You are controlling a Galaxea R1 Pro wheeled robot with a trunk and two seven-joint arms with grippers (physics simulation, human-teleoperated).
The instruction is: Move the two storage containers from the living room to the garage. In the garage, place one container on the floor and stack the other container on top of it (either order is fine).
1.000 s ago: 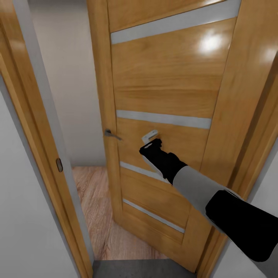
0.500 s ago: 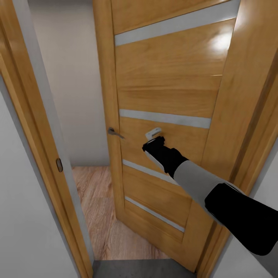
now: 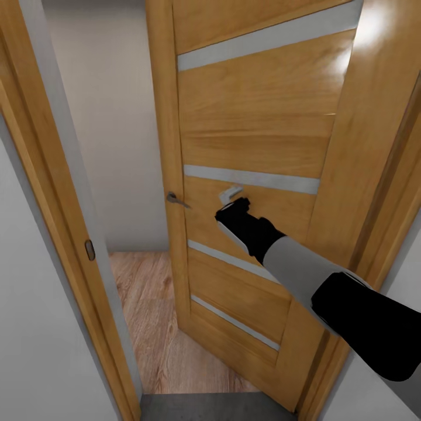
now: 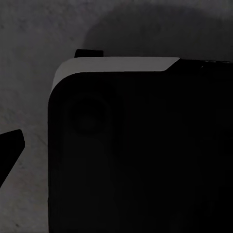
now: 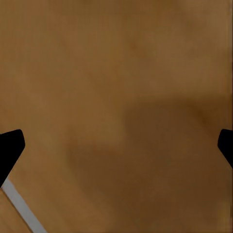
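1. Head view showed the right end effector (image 3: 234, 202) pressed flat against the wooden door (image 3: 263, 134), apparently to push it wider toward the plank-floored room (image 3: 146, 304) beyond.
2. Door handle (image 3: 175, 200) sat just beside it, untouched.
3. Right wrist view gave the fingertips (image 5: 9, 148) spread wide, released, holding nothing.
4. Left wrist view faced grey concrete floor (image 4: 34, 39); I could not tell that end effector's state.
5. Neither storage container appeared.
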